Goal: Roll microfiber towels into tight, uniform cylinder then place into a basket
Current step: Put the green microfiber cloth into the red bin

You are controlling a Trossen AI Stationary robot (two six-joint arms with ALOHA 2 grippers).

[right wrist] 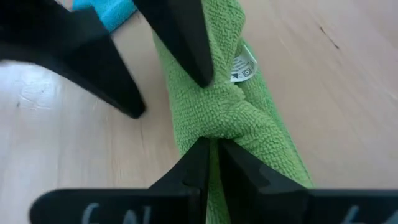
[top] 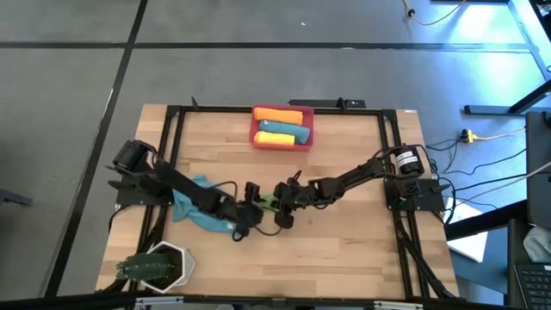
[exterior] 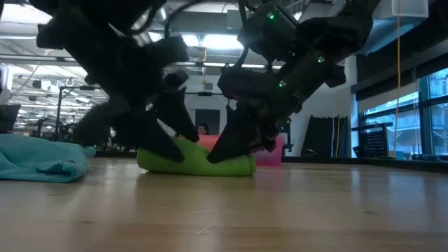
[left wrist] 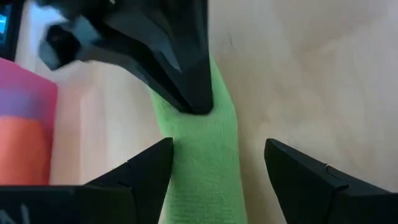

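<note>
Both arms hide most of the green towel [top: 270, 202] in the high view.

green towel [exterior: 199, 162] rolled, lying mid-table

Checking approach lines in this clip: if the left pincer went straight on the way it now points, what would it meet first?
The left pincer, open astride the rolled green towel, would probably meet the right pincer first, pinched shut on that roll just ahead; depth between them is unclear.
</note>
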